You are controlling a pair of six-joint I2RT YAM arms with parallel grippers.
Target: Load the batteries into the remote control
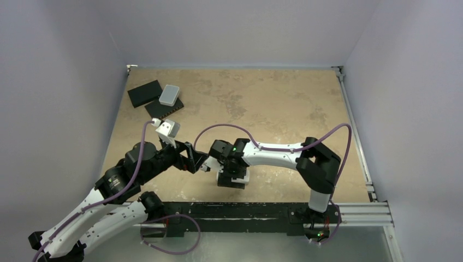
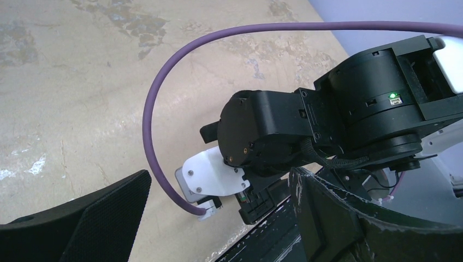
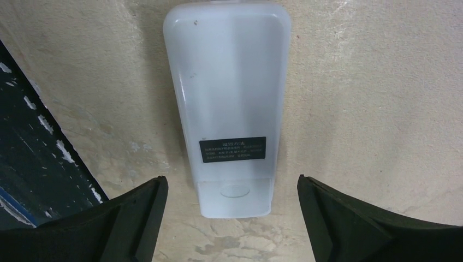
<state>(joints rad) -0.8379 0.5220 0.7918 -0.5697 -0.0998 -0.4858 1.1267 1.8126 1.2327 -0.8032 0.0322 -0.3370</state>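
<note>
Remote control [image 3: 228, 109] face-down, right end effector [image 3: 230, 184] spread

Counter [image 1: 262, 103]: mottled tan top with worn pale patches. Remote control [image 3: 229, 103]: white, flat on the counter, back up with its dark label showing, directly beneath the right gripper [image 3: 229, 183]. Two flat black slabs [image 1: 143, 94]: far beyond and left of that gripper, with a light grey box [image 1: 170, 95] resting on them.

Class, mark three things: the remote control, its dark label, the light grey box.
remote control [image 3: 226, 76], right wrist view, middle of white back
dark label [image 3: 232, 149], right wrist view, its centre
light grey box [image 1: 170, 95], top external view, centre of top
</note>
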